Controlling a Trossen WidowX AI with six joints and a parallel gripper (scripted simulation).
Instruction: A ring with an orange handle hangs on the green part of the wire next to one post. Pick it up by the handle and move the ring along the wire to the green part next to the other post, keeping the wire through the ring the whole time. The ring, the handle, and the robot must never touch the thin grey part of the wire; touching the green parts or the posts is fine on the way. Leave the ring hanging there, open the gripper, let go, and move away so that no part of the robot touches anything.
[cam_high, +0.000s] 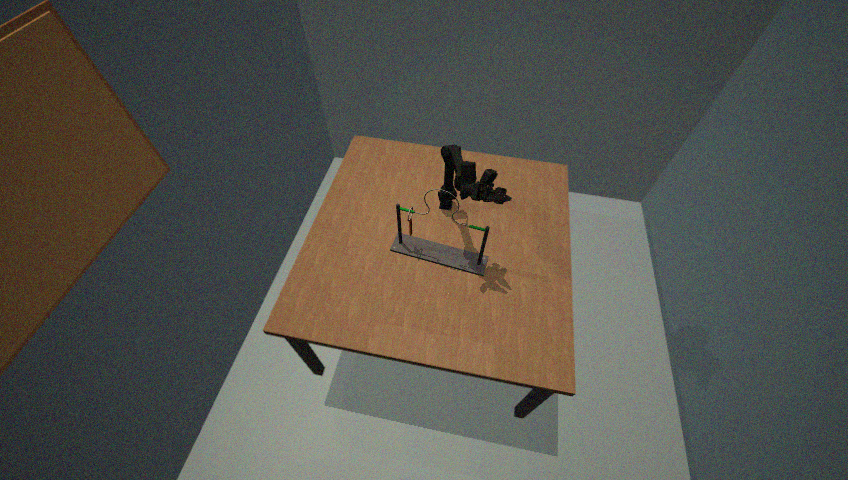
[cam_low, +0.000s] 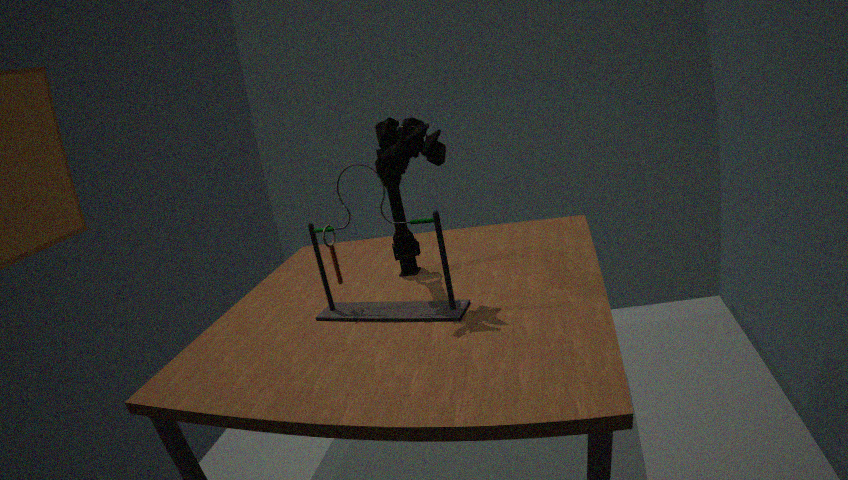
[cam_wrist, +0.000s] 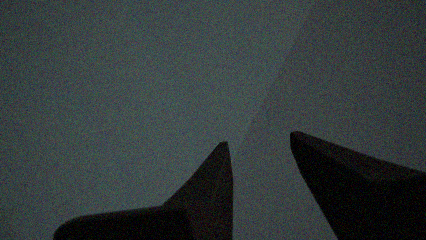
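Note:
The ring (cam_high: 408, 215) (cam_low: 324, 236) hangs on the left green part (cam_high: 404, 209) (cam_low: 318, 230) of the wire, close to the left post (cam_high: 399, 224) (cam_low: 321, 270). Its orange handle (cam_high: 410, 226) (cam_low: 336, 264) points down, well above the base. The thin grey wire (cam_high: 440, 189) (cam_low: 358, 165) arches up between the green parts. The right green part (cam_high: 477, 227) (cam_low: 423, 220) meets the right post (cam_high: 483, 245) (cam_low: 444, 261). My gripper (cam_high: 507, 197) (cam_wrist: 259, 144) is open and empty, high up and far right of the ring; the wrist view shows neither ring nor handle.
The posts stand on a flat grey base (cam_high: 440, 252) (cam_low: 386, 310) on the wooden table (cam_high: 416, 303) (cam_low: 380, 368). In the top and exterior views my arm (cam_high: 448, 172) (cam_low: 397, 205) rises behind the wire, and the images overlap there. The wrist view shows only plain walls beyond the fingers.

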